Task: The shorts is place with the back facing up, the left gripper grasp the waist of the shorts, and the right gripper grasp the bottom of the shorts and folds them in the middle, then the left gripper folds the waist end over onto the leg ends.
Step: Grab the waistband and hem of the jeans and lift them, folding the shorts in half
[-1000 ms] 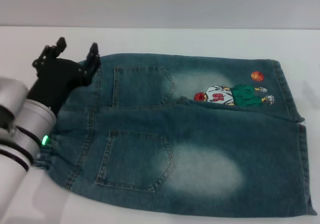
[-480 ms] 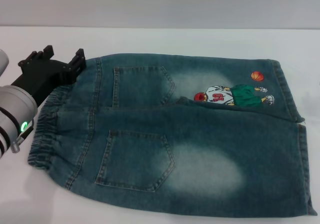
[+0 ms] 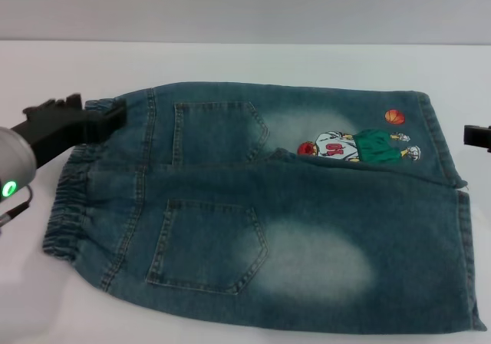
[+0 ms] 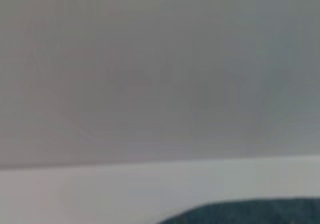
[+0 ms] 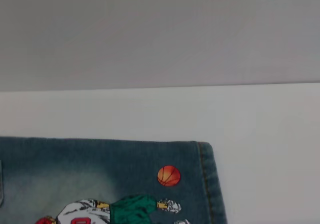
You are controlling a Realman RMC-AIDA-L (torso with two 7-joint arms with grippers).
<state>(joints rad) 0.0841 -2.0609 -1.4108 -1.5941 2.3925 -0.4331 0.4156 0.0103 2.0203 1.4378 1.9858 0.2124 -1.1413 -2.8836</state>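
The shorts (image 3: 291,229) lie flat on the white table, back up, both patch pockets showing. The waist of the shorts (image 3: 65,198) is the ruffled band at the left. The bottom of the shorts (image 3: 464,236) is the straight hems at the right, with the basketball-player print (image 3: 357,144) close to the far hem. My left gripper (image 3: 96,107) is open at the far corner of the waist, nothing between its prongs. Only a black tip of my right gripper (image 3: 477,137) shows at the right edge, beside the far hem. The right wrist view shows the far hem corner (image 5: 210,184) and the print (image 5: 169,176). A sliver of denim (image 4: 250,211) shows in the left wrist view.
The white table (image 3: 245,60) runs back to a grey wall (image 3: 245,6). Bare table surface lies beyond the shorts and to their left (image 3: 31,282). The near hem corner reaches the front right of the view.
My left gripper has drawn back to the left, and the arm has slid mostly out of view. The tip of my right gripper has come in at the right edge.
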